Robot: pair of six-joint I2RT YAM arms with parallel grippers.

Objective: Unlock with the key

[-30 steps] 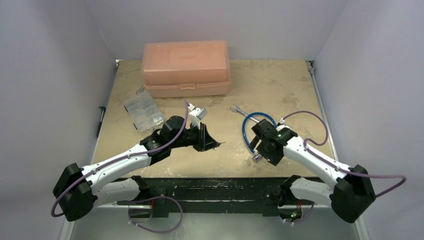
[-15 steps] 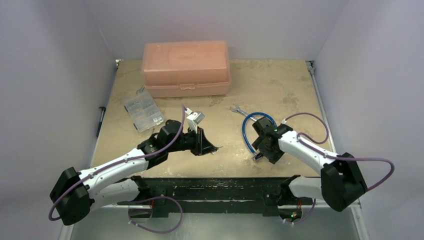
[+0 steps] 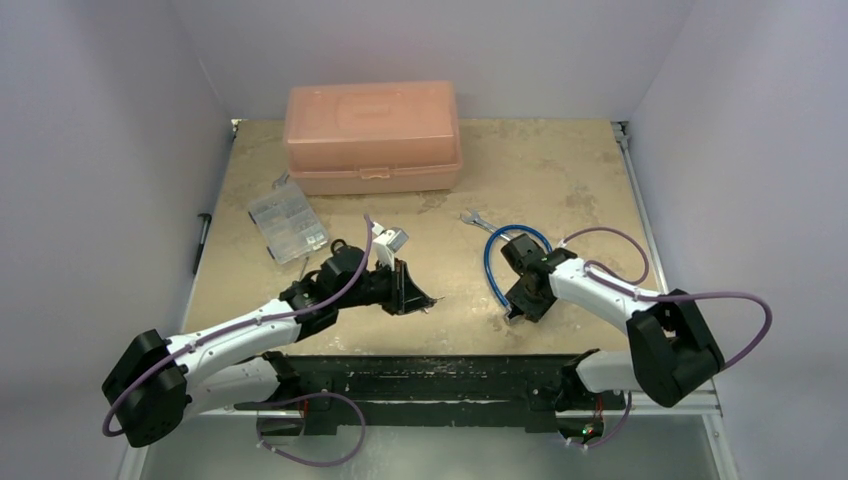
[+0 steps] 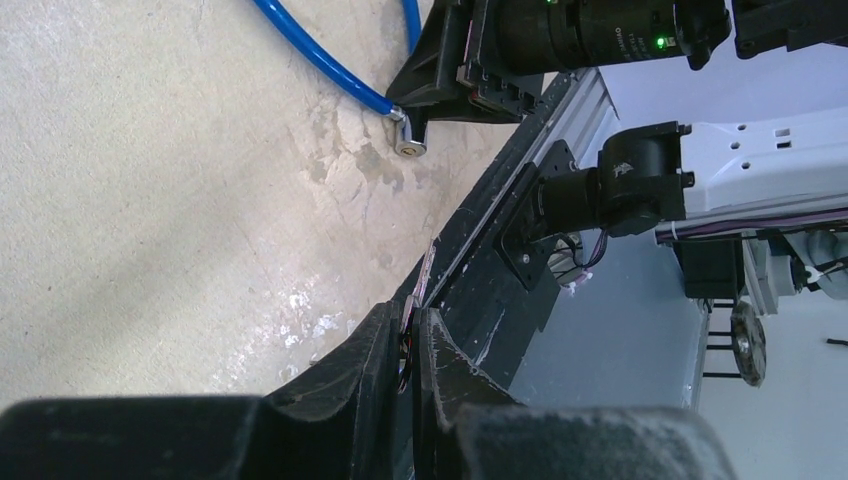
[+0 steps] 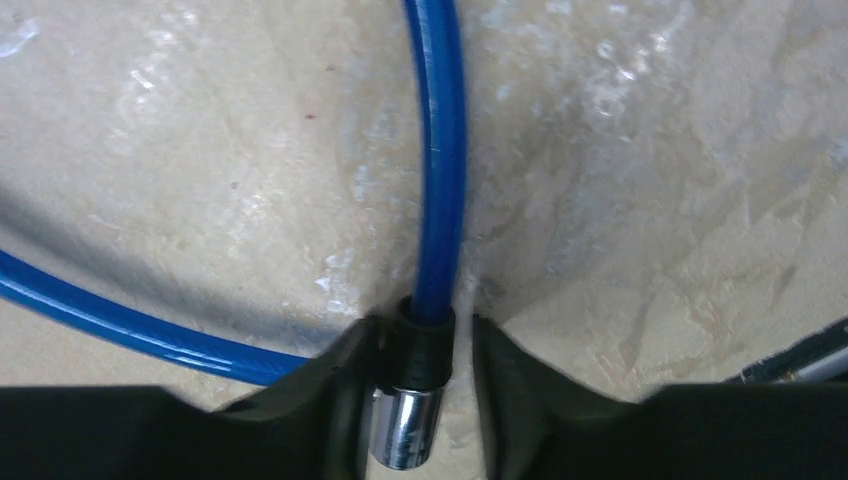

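Note:
The lock is a blue cable lock lying looped on the table. Its chrome end with a black collar sits between the fingers of my right gripper. The left finger touches the collar, while a narrow gap remains at the right finger, so the gripper is open around it. My left gripper hovers near the table's front edge, left of the lock, shut on the key. Only a thin edge of the key shows between the jaws. The same lock end appears beyond in the left wrist view.
An orange plastic box stands at the back of the table. A clear compartment case lies at the left. A small silver wrench-like piece lies behind the cable loop. The black base rail runs along the near edge.
My right gripper has come down over the lock's end and its jaws have narrowed around it. The left gripper with the key has shifted slightly.

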